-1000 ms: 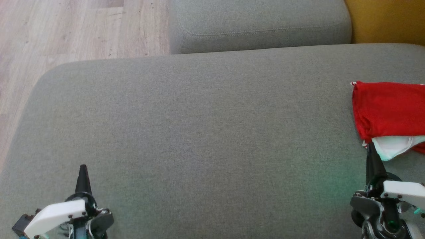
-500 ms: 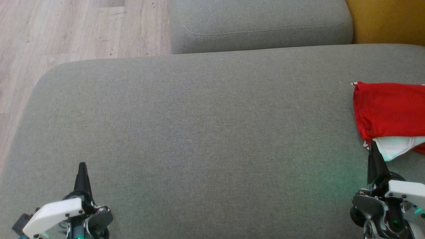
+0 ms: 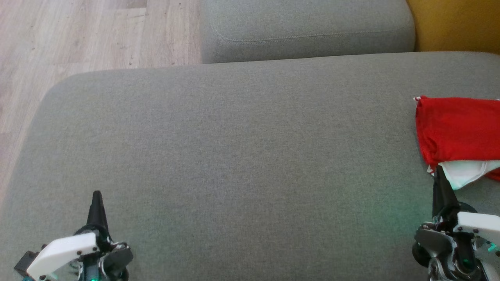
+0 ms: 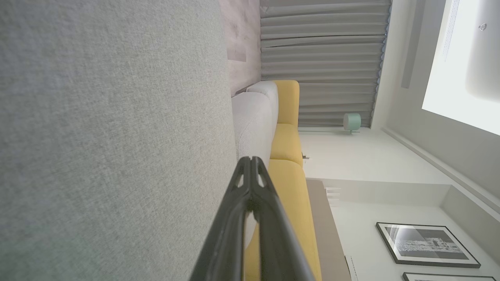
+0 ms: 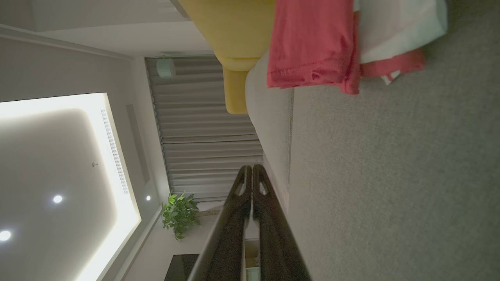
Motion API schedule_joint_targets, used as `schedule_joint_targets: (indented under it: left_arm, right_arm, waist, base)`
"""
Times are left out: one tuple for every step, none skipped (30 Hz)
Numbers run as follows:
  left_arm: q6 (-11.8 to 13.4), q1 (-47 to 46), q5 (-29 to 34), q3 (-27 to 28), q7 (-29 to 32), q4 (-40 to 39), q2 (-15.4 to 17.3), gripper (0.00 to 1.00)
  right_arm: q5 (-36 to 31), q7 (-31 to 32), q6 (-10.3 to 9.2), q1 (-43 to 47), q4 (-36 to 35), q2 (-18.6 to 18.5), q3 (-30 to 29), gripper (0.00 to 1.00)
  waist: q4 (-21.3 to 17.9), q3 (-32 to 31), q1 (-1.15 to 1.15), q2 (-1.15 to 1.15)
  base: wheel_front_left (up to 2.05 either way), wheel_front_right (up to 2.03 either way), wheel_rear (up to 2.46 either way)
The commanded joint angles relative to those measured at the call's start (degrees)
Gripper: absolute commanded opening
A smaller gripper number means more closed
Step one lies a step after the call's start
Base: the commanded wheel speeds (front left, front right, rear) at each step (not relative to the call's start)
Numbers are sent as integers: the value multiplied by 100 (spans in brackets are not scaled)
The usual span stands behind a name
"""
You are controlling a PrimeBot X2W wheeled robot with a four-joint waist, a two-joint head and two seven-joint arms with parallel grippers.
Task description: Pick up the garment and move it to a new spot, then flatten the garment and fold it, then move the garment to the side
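The garment (image 3: 457, 130) is a folded red piece with a white part at its near edge, lying at the right edge of the grey cushion (image 3: 234, 156). In the right wrist view the garment (image 5: 312, 43) sits at the top, apart from my fingers. My right gripper (image 3: 436, 171) is shut and empty, its tip just short of the white part. My left gripper (image 3: 96, 195) stands shut and empty at the lower left, far from the garment. Each wrist view shows its own fingers pressed together: left gripper (image 4: 250, 160), right gripper (image 5: 250, 168).
A second grey cushion (image 3: 304, 27) lies behind the first. Yellow upholstery (image 3: 453, 23) fills the top right corner. Wood floor (image 3: 78, 35) runs along the left and top left, past the cushion's rounded edge.
Neither gripper has moved. The garment has not moved.
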Motion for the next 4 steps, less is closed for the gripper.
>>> schedule_joint_targets:
  left_arm:
    - [-38, -287, -31, 237, 41, -209, 30, 0]
    - [-38, -287, -31, 238, 41, -209, 30, 0]
    - [-38, -287, -31, 238, 41, -209, 30, 0]
    - [-38, -287, -31, 238, 41, -209, 30, 0]
  right_arm:
    - [23, 28, -4, -313, -218, -71, 95, 0]
    - [22, 28, -4, -313, -218, -71, 94, 0]
    - [21, 29, -4, -313, -218, -70, 93, 0]
    - [20, 30, -4, -313, -218, -69, 92, 0]
  waist:
    - [0, 0, 0, 0]
    - [0, 0, 0, 0]
    - [0, 0, 0, 0]
    - [0, 0, 0, 0]
  base:
    - [0, 0, 0]
    - [0, 0, 0]
    - [0, 0, 0]
    - [0, 0, 0]
